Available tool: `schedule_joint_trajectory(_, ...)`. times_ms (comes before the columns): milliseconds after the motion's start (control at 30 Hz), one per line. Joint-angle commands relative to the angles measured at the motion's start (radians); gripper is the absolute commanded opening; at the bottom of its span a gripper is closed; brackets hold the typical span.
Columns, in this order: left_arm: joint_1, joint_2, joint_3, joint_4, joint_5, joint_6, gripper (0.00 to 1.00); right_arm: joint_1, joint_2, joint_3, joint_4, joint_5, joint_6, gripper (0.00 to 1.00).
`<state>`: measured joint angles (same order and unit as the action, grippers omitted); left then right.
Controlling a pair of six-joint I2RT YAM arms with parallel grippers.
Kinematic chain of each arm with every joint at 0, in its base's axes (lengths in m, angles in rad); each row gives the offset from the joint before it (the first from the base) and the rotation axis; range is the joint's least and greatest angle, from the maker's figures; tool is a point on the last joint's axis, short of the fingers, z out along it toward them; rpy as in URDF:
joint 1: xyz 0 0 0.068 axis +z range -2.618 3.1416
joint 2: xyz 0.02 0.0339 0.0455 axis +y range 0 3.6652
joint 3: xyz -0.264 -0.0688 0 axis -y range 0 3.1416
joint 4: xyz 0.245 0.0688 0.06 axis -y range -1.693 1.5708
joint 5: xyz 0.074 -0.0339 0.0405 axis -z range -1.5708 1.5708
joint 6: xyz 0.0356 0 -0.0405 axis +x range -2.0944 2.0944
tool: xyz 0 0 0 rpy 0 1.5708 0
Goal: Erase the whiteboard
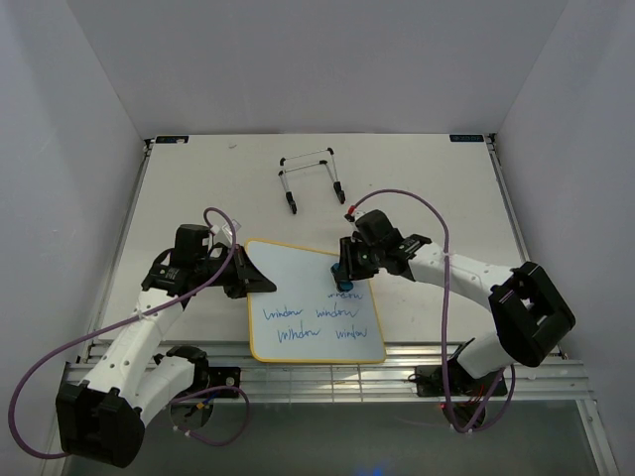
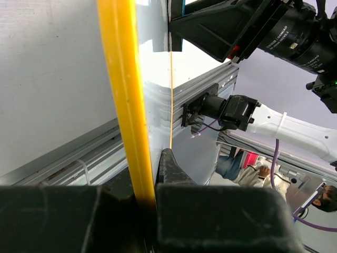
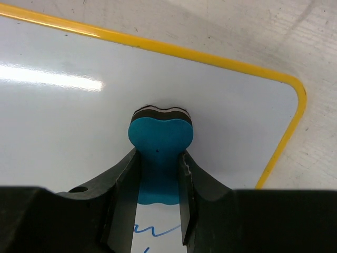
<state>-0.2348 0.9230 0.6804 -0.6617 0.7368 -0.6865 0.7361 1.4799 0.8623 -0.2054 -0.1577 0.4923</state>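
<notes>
Whiteboard [image 1: 298, 290] under blue eraser [image 3: 160, 138]; easel stand [image 1: 311, 178] beyond (well apart).

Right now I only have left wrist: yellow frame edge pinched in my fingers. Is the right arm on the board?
Observer: Yes. The right fingers grip a blue eraser, set against the whiteboard toward its far right corner.
Operator: Any writing left?
Observer: Yes. Blue handwriting runs in three rows across the near half.
Operator: Anything else on the table?
Observer: A wire easel stand sits beyond the board, apart from it.
</notes>
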Motion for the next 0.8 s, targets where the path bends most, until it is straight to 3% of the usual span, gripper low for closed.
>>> schedule_joint_trajectory(0,-0.015,-0.019,0.005,0.102,-0.254,0.205,0.00,0.110,0.056,0.036,-0.107,-0.068,-0.040,0.20)
schedule_joint_trajectory(233,-0.014,-0.006,0.007,0.094,-0.287,0.191,0.00,0.350,0.098,0.311,-0.138,-0.137,-0.001,0.20)
schedule_joint_trajectory(367,-0.014,-0.010,0.008,0.086,-0.327,0.182,0.00,0.372,0.091,0.236,-0.092,-0.114,0.022,0.20)
schedule_joint_trajectory(567,-0.014,-0.009,0.013,0.077,-0.350,0.176,0.00,0.180,0.059,-0.079,-0.005,-0.134,0.022,0.20)
schedule_joint_trajectory(767,-0.015,-0.015,0.013,0.073,-0.370,0.170,0.00,-0.041,0.057,-0.258,-0.006,-0.146,-0.047,0.20)
